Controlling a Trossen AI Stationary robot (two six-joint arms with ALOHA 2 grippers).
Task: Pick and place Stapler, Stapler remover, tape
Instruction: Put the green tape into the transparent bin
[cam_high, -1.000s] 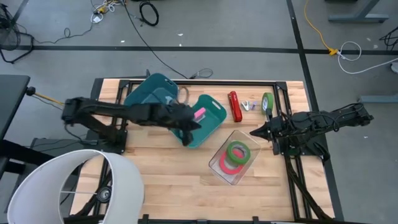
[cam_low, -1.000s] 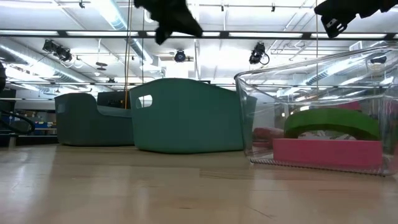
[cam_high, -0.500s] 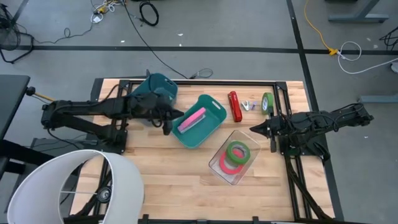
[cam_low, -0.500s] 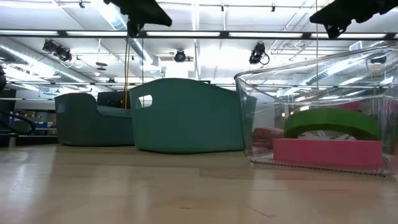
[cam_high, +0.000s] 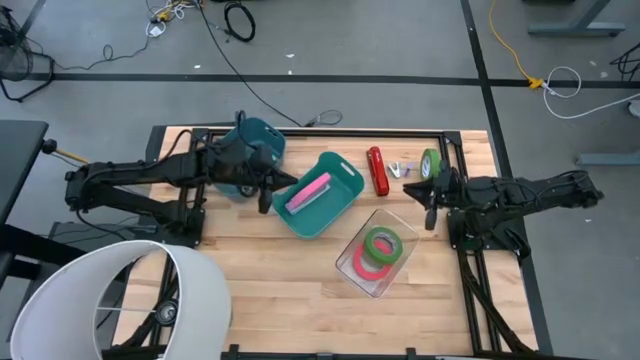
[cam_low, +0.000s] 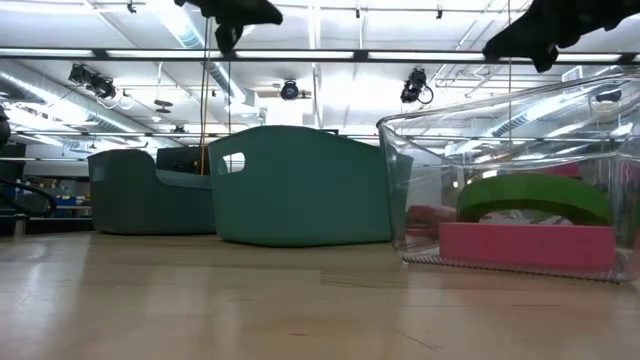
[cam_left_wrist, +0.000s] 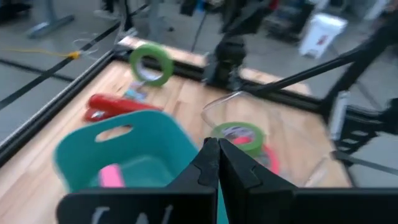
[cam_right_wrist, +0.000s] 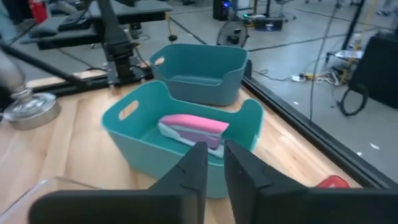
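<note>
Two tape rolls lie flat in clear tray, near-right part of table: green ring on top, overlapping red ring with green inside. Third green roll stands on edge at far right, just right of small staple remover and red stapler. Pink stapler lies in teal bin, mid-table; second teal bin behind it. Left gripper above nearer bin's left edge, fingers closed, empty. Right gripper right of clear tray, fingers slightly parted, empty.
</note>
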